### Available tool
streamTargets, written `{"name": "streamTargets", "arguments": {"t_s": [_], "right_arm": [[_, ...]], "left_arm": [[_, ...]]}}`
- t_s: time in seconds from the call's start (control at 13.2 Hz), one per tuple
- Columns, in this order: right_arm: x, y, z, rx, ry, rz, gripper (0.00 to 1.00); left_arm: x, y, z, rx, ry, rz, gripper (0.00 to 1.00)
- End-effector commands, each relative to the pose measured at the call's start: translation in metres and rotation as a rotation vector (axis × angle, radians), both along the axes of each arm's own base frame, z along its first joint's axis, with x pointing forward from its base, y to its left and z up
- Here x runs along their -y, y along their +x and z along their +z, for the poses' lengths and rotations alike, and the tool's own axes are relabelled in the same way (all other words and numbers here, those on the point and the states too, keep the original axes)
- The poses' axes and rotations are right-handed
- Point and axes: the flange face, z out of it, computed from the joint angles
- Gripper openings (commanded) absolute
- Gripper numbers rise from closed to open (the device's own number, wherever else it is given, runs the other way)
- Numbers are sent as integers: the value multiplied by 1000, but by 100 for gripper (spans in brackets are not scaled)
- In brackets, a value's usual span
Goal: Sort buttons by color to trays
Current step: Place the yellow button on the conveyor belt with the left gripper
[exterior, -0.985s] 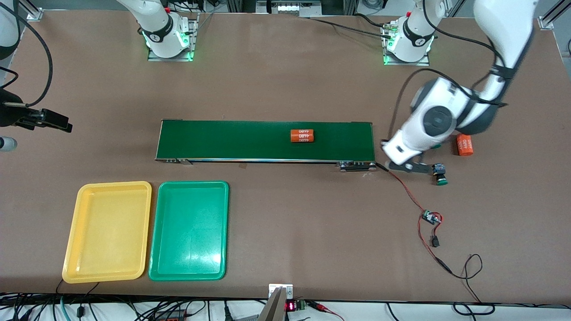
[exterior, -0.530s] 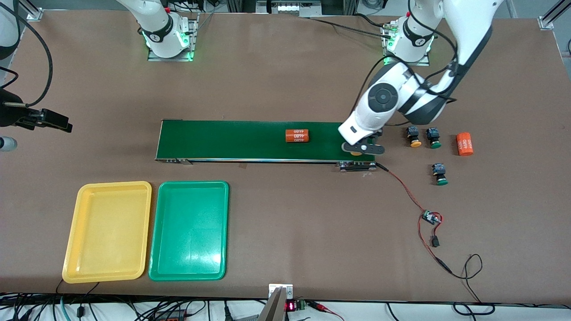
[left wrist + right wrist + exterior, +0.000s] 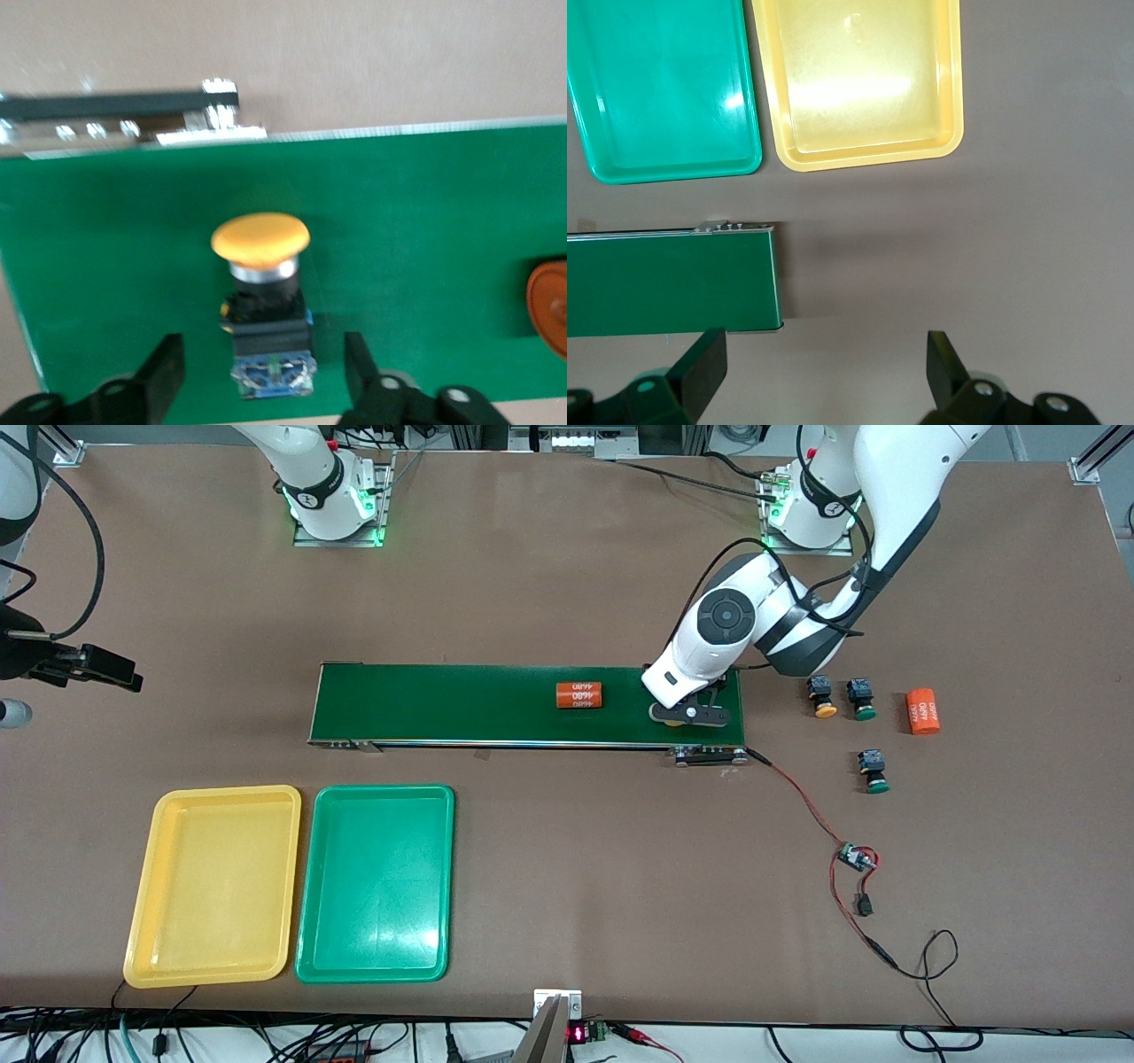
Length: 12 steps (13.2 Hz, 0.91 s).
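Currently the left gripper (image 3: 263, 376) hangs low over the belt (image 3: 496, 704) at the left arm's end, fingers (image 3: 161, 372) spread around a yellow button (image 3: 262, 305) without touching. Best lifted straight up, clear. Right gripper (image 3: 824, 363) waits, fingers apart, holding nothing, high above bare table beyond the belt's other end.

Both arms (image 3: 895, 478) have glossy white shells with dark grey joint bands, black cables, green-lit bases (image 3: 335, 509), and black fingers (image 3: 159, 376).
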Motion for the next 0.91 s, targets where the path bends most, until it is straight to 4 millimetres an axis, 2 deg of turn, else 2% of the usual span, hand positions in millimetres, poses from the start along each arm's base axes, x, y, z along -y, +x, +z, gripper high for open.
{"name": "streamTargets", "arguments": {"t_s": [0.0,0.15,0.3,0.38,0.53,0.68,0.83], "right_arm": [[1,-1,0,8,17,0,100],[1,1,0,16,23,-4,100],[0,4,1,34,32,-5,100],[1,6,0,46,30,-6,100],[2,7,-2,46,29,-9,100],[5,8,-4,41,27,-14,100],[16,6,-4,42,27,-35,100]], "left_arm": [[-18,23,47,36,79,25,100],[-46,48,75,-33,158,51,100],[-98,74,82,-58,152,27,100],[-123,80,76,-77,144,8,100],[-179,81,52,-137,139,27,99],[-204,67,23,-198,147,41,95],[-237,56,-6,-195,173,34,95]]}}
